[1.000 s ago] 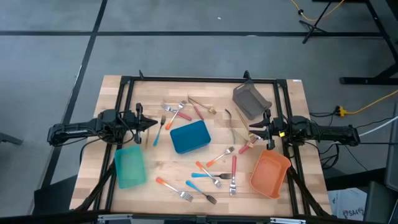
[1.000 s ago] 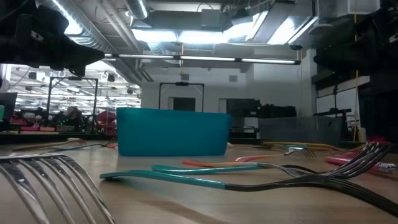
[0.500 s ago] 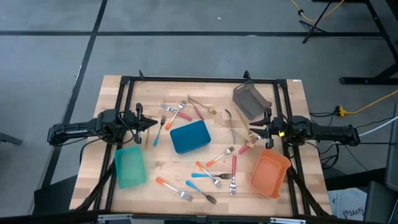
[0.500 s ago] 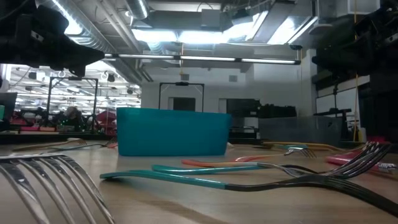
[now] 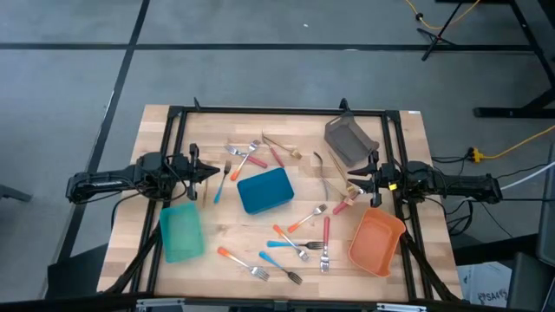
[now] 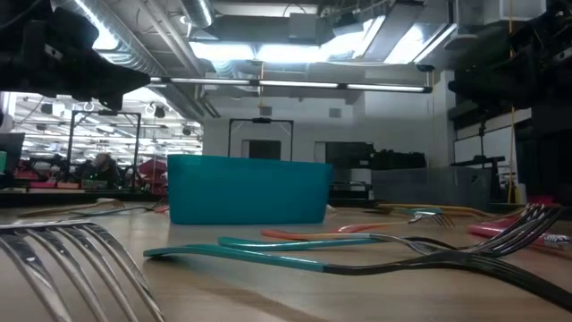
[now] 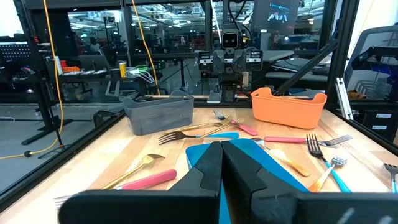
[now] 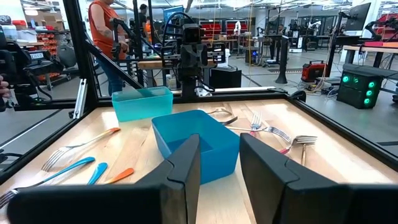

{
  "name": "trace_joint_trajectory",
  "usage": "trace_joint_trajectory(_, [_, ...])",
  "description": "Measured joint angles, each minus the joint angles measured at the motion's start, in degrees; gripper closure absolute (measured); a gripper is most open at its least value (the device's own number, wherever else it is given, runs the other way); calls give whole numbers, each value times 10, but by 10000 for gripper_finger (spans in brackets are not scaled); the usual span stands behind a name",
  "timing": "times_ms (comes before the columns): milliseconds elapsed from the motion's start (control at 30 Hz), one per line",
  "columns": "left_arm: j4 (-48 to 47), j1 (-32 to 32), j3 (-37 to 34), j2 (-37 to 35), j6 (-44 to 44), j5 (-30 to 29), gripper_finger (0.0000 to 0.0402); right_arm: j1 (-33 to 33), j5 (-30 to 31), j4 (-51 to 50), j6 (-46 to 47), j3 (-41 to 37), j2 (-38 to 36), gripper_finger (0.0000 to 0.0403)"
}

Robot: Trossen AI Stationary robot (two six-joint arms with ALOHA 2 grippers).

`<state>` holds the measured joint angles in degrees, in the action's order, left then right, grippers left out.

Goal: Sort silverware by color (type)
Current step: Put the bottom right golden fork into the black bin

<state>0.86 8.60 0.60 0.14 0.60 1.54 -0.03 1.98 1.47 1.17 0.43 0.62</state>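
Nothing had changed over the last second: both arms sat exactly where they were, and no piece of silverware had shifted. That means the sort hadn't started, by my read; all four bins looked empty and every utensil still lay loose on the table [image 5: 416, 130].

Your left gripper [image 5: 211, 172] was parked at the table's left edge, arm stretched in level from the side and fingers pointing toward the centre. Its fingers [image 7: 208, 165] were pressed together with nothing between them. Your right gripper [image 5: 351, 185] mirrored it at the right edge, also level and pointing inward. Its fingers [image 8: 186, 163] stood apart with a clear gap and held nothing, though it hung right above a pink-handled fork [image 5: 343, 204].

The silverware [image 5: 299, 234] was scattered across the middle:
- A cluster lay behind the blue bin [image 5: 264, 190], including a blue-handled fork [image 5: 223, 183] and a gold piece [image 5: 279, 143].
- A gold fork [image 5: 323, 176] lay between the blue bin and the grey bin [image 5: 349, 139].
- More orange, blue and red-handled forks were spread in front of the blue bin, toward the orange bin [image 5: 375, 243].

The teal bin [image 5: 181, 231] sat just beside the left arm.

You'd likely want the right gripper to drop on that pink fork first, being closest.
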Motion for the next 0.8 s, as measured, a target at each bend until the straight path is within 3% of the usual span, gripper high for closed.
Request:
trace_joint_trajectory(433, [0, 0, 0, 0, 0, 0, 399, 0, 1, 49, 61, 7, 0, 297])
trace_joint_trajectory(800, [0, 0, 0, 0, 0, 0, 399, 0, 6, 56, 63, 83, 5, 297])
